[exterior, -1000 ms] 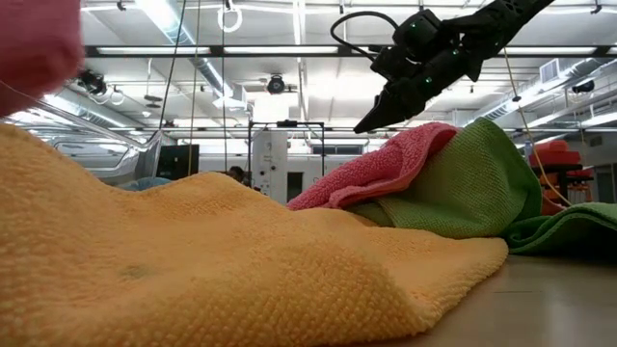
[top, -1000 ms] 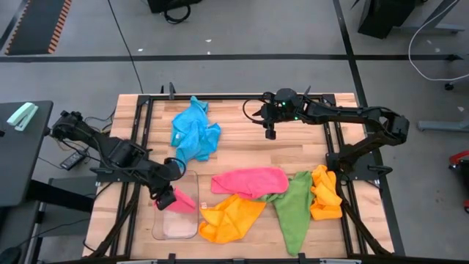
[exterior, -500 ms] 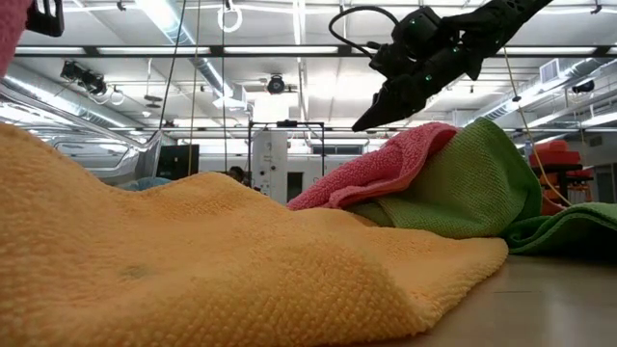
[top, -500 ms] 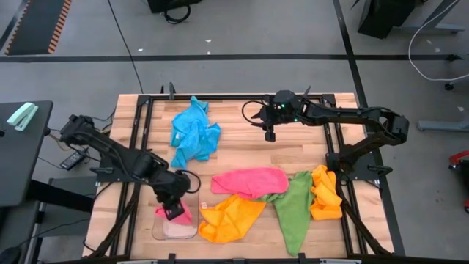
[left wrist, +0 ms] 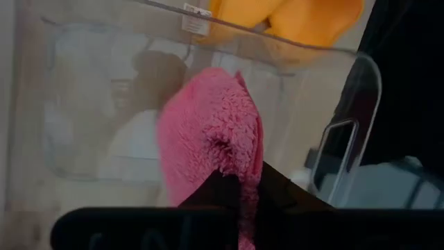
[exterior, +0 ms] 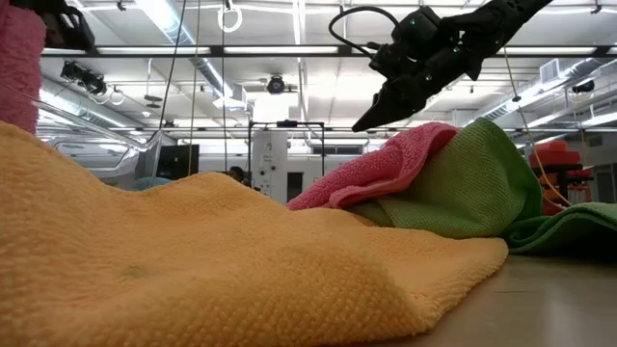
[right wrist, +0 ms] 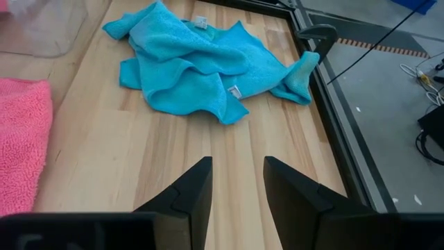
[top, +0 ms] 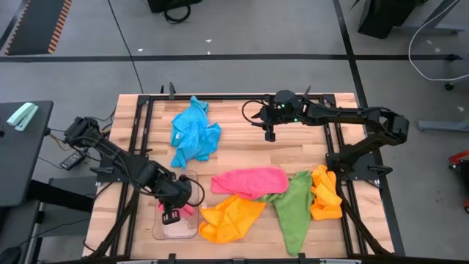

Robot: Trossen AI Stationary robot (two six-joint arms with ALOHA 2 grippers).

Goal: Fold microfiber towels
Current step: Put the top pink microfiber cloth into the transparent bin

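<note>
The left gripper point(top: 171, 216) hangs over the clear plastic tray point(top: 192, 233) at the near-left part of the wooden table point(top: 242, 158). Its 2 fingers are pressed together on a small pink towel point(left wrist: 211, 135), which hangs from them into the tray; the left wrist view shows the pink cloth pinched between the dark fingers point(left wrist: 215, 194) with the tray's clear floor behind it.

The right gripper point(top: 270, 135) hovers above bare wood toward the far side of the table, well apart from the tray. Its fingers point(right wrist: 187, 187) stand parted with nothing between them, pointing toward the blue towel point(right wrist: 201, 59), which lies crumpled at the far-left area of the table, near the black frame point(right wrist: 326, 76).

A second pink towel point(top: 250, 180) lies flat near the table's middle. Just in front of it, an orange towel point(top: 231, 218) is bunched beside the tray. A green towel point(top: 293, 209) stretches toward the near edge, touching both the pink and the orange cloths. Another orange towel point(top: 325, 192) sits crumpled just to the right of the green one.

In the low view, the near orange towel point(exterior: 193, 260) fills the foreground, with pink point(exterior: 386, 164) and green point(exterior: 472, 183) cloth heaped behind it.
</note>
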